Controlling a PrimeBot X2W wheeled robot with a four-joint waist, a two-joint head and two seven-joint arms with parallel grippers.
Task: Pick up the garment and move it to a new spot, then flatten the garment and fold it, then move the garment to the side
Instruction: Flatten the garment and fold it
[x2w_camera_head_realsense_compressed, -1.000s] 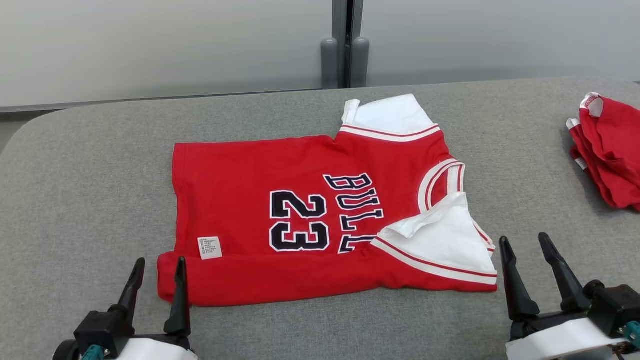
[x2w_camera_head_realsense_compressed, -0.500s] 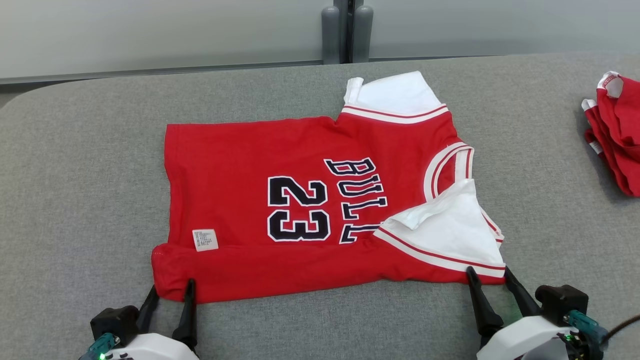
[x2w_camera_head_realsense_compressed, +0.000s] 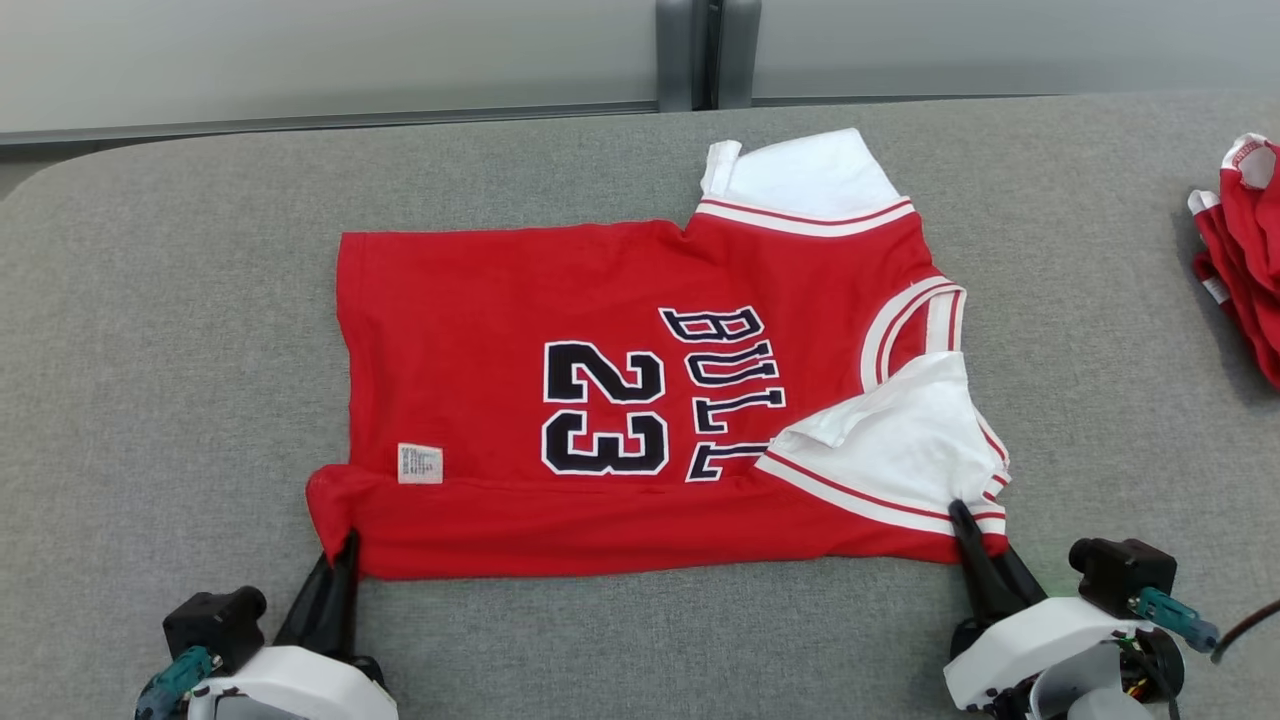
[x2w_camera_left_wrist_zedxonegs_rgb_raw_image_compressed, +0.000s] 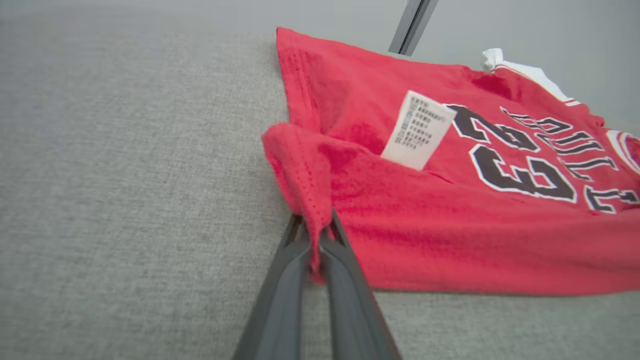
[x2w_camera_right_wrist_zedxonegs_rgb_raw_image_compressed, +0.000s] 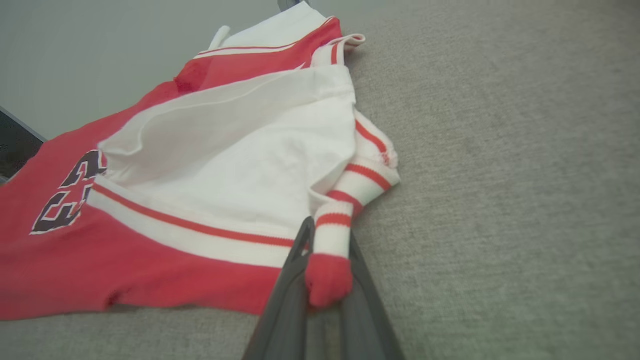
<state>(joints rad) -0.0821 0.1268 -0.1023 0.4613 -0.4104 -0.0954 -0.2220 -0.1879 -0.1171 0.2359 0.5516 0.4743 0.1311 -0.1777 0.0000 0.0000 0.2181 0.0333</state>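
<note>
Start left of the "23" print (x2w_camera_head_realsense_compressed: 603, 408). There your left gripper (x2w_camera_head_realsense_compressed: 347, 548) has its two fingers (x2w_camera_left_wrist_zedxonegs_rgb_raw_image_compressed: 345, 280) pressed together on the hem corner (x2w_camera_left_wrist_zedxonegs_rgb_raw_image_compressed: 295, 160) of the garment (x2w_camera_head_realsense_compressed: 480, 300), on the side of the print nearer to the robot. In the left wrist view a thin ridge of red cloth stands between them. Just left of the print lies the white label (x2w_camera_head_realsense_compressed: 420, 463). A red band runs along the near edge, so I judge that this edge is turned over once. The garment lies spread on the grey table (x2w_camera_head_realsense_compressed: 150, 350), print side up, with the print about in its middle.

Right of the print, the near sleeve (x2w_camera_head_realsense_compressed: 890, 440) is folded in and covers the last letter. The far sleeve (x2w_camera_head_realsense_compressed: 810, 175) points away, beyond the print. Your right gripper (x2w_camera_head_realsense_compressed: 958, 515) pinches the striped trim (x2w_camera_right_wrist_zedxonegs_rgb_raw_image_compressed: 332, 235) at the near right corner, with a small roll of it caught between the fingers. Far right of the print, well apart, sits a red lump (x2w_camera_head_realsense_compressed: 1245, 270) of other cloth.

The garment looks light, thin and limp. It will probably sag in the middle when lifted, so hold both corners at equal height, a little stretched. The ribbed trim is thicker and gives a surer hold than the thin hem. I think the left grip, with little cloth in it, may slip first. The table cover looks rough, so dragging may wrinkle the cloth.
</note>
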